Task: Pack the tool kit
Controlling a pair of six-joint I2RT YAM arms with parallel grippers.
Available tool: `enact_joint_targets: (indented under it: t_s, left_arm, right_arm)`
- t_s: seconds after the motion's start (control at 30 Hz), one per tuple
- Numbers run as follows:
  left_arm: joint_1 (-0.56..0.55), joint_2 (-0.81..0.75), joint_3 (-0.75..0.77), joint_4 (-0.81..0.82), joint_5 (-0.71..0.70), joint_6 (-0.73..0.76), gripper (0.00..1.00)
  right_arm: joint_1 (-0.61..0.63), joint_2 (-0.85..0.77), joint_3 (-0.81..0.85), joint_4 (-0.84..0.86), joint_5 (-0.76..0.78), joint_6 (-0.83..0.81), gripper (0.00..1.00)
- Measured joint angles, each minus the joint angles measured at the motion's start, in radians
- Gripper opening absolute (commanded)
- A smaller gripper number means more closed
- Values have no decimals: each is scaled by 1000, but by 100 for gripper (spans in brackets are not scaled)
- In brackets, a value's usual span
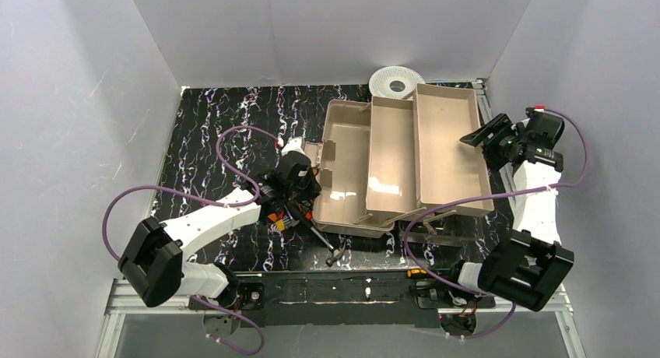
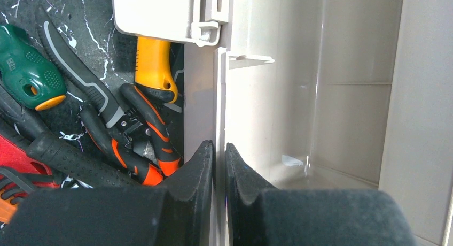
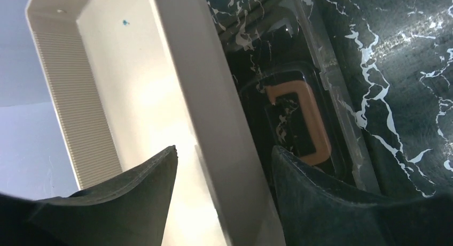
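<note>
**Left gripper (image 1: 311, 188) pinching the box (image 1: 342, 224), right gripper (image 1: 476, 136) slack**

From the top camera I see the box lying open in the middle of the table (image 1: 202, 140), its beige trays fanned out to the right. My left gripper sits at the box's left edge. The hammer (image 1: 323, 243) lies on the table just in front of the box. My right gripper is at the right wall of the outermost tray (image 1: 447, 152). A white spool (image 1: 397, 82) sits behind the box.

On the left wrist camera, both fingers (image 2: 195, 171) are clenched on the thin upright wall of the box, which runs up between them. Left of that wall, on the table, I see the green screwdriver (image 2: 26, 75) and the orange-and-black pliers (image 2: 144, 133) in a heap of tools.

On the right wrist camera, the fingers (image 3: 144, 192) stand wide on either side of the tray's wall, gripping nothing. Beyond the tray, the lid handle (image 3: 315, 128) shows on the clear lid.
</note>
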Motion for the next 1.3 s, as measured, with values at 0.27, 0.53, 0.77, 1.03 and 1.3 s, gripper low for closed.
enact_joint_targets:
  t_s: [0.27,0.53,0.77,1.03,1.3]
  left_arm:
    - [-51,83,92,-51,7,6,0]
    - [-125,134,117,-13,-57,-27,0]
    - [-170,152,117,20,-103,-55,0]
    - [-193,151,96,54,-129,-96,9]
    - [-201,150,71,99,-136,-146,8]
  right_arm:
    - [-4,-63,70,-27,68,-36,72]
    - [-9,-129,99,-75,126,-108,72]
    - [33,-161,122,-126,201,-136,77]
    - [37,-106,138,-137,414,-76,85]
    - [8,-82,163,-167,547,-42,90]
